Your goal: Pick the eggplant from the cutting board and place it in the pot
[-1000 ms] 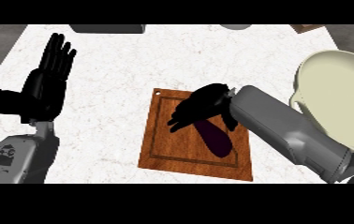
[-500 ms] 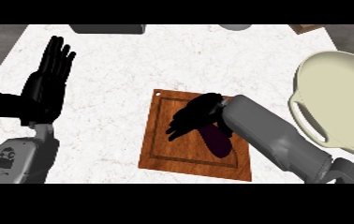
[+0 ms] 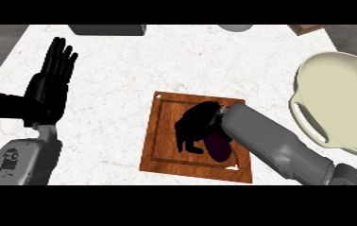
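Right hand (image 3: 194, 128) over eggplant (image 3: 219, 147) — fingers (image 3: 187, 142) curled, on cutting board (image 3: 162, 144).

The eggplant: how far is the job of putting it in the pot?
Done: the right robot hand has reached the cutting board and lies over the eggplant. In hand: the grasp; its fingers curl down beside the eggplant, which lies on the board, not yet lifted. Left: lifting it and carrying it to the cream pot at the right. The left robot hand rests open at the left.
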Motion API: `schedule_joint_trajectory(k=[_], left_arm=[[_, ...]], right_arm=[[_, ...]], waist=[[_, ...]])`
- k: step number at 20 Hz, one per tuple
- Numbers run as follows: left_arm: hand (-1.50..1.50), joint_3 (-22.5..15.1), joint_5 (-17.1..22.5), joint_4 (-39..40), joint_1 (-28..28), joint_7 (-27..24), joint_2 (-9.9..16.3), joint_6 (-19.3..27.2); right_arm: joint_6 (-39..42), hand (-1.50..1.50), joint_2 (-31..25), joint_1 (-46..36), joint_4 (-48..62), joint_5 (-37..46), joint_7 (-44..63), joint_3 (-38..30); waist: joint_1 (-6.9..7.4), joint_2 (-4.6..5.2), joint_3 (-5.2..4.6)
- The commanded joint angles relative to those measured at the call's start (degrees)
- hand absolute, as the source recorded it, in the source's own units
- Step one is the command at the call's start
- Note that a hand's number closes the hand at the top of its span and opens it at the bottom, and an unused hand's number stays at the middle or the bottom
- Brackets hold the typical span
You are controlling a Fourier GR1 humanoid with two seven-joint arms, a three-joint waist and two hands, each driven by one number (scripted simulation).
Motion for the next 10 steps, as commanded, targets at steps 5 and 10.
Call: schedule_joint_trajectory(k=[5,10], left_arm=[[0.00,-0.46,-1.04,-3.14,-0.53,2.44,-0.80,1.18],[0.00,0.83,-0.88,0.17,-0.99,0.47,-0.81,0.79]], right_arm=[[-3.55,1.50,-0.70,7.34,-0.59,1.70,-6.31,-0.31],[-3.13,1.50,0.19,1.84,3.53,-4.27,17.61,-16.71]], waist=[[0.14,0.76,0.31],[-1.27,0.87,0.34]])
